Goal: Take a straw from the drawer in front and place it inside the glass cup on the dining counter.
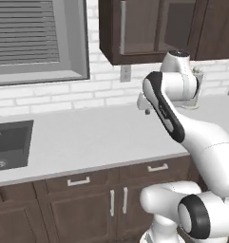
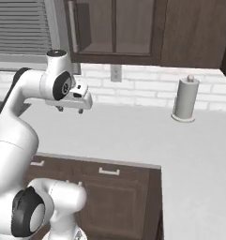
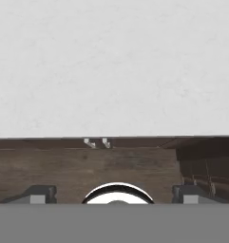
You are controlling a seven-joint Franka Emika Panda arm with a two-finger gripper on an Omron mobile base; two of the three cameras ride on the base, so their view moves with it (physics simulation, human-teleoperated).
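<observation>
My gripper [image 1: 147, 111] [image 2: 70, 110] hangs open over the front part of the white wall counter [image 1: 87, 137], pointing down with nothing between its fingers. Beneath the counter edge below it, the dark brown drawer [image 1: 149, 172] [image 2: 121, 179] is shut, its short silver handle facing out. In the hand view the gripper [image 3: 114, 195] looks straight down past the counter edge onto a pair of cabinet door handles. The straw is hidden. The glass cup and the dining counter are out of view.
A sink [image 1: 9, 144] is set into the counter at the left. A paper towel roll [image 2: 184, 101] stands by the brick wall at the right. Upper cabinets [image 2: 133, 33] hang above. A second shut drawer [image 1: 78, 182] lies to the left, with cabinet doors [image 1: 87, 211] below.
</observation>
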